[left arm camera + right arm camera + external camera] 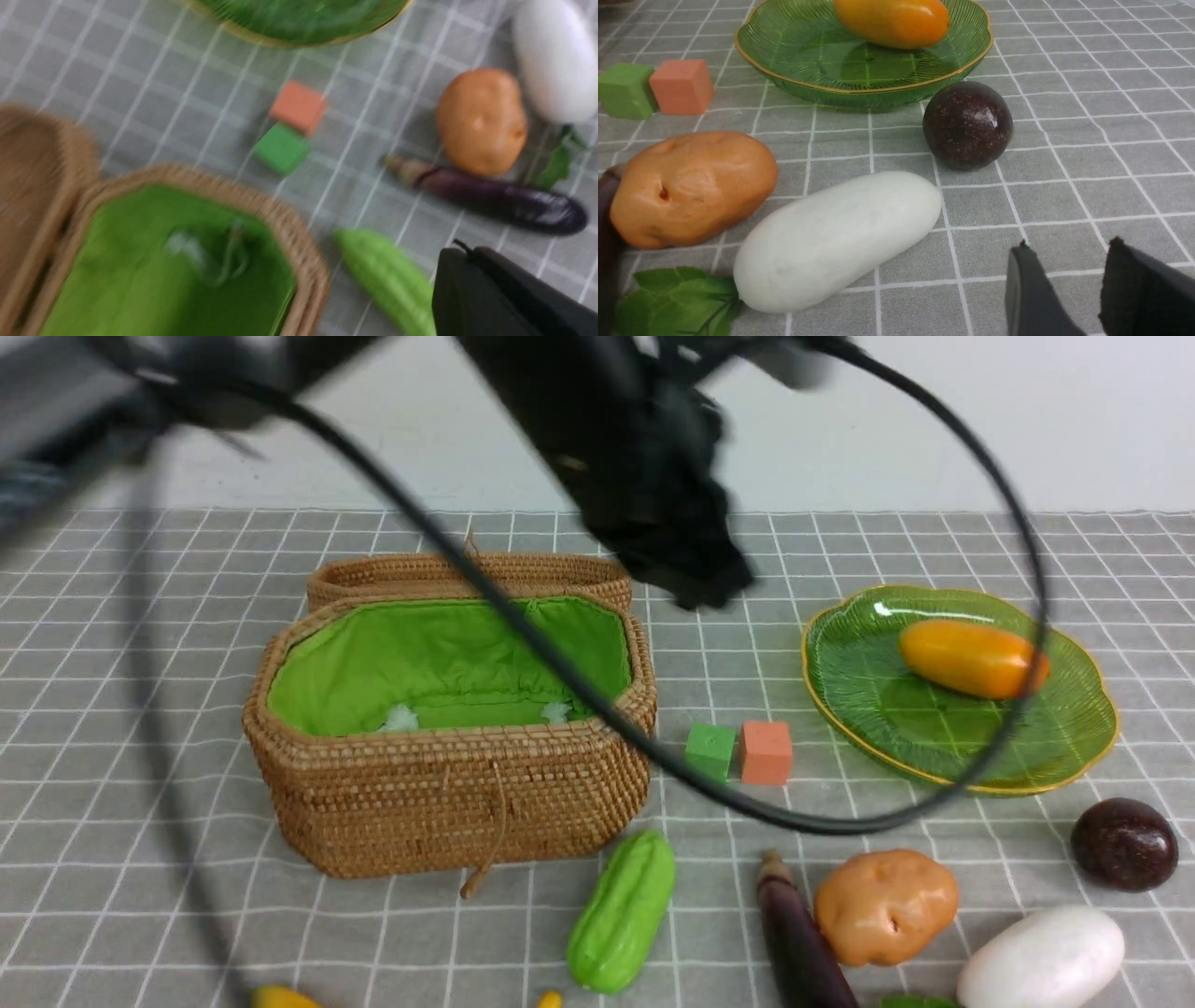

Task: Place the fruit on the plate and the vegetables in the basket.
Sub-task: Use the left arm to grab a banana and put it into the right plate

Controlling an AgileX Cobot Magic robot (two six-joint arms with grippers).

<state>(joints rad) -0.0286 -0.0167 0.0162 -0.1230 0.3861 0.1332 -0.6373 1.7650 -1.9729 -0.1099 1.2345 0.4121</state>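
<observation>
Right claw point(1069, 245) apart, empty; maroon fruit point(967, 125) ahead looks hard, glossy, slippery, so pinch across its middle

A robot practice table in a plain room.
A grey cloth point(934, 551) with white squares covers the table. A bare white wall point(1074, 420) stands behind. A wicker basket point(885, 905) lies under a black robot arm point(635, 457) and its looping cable point(840, 824).
</observation>
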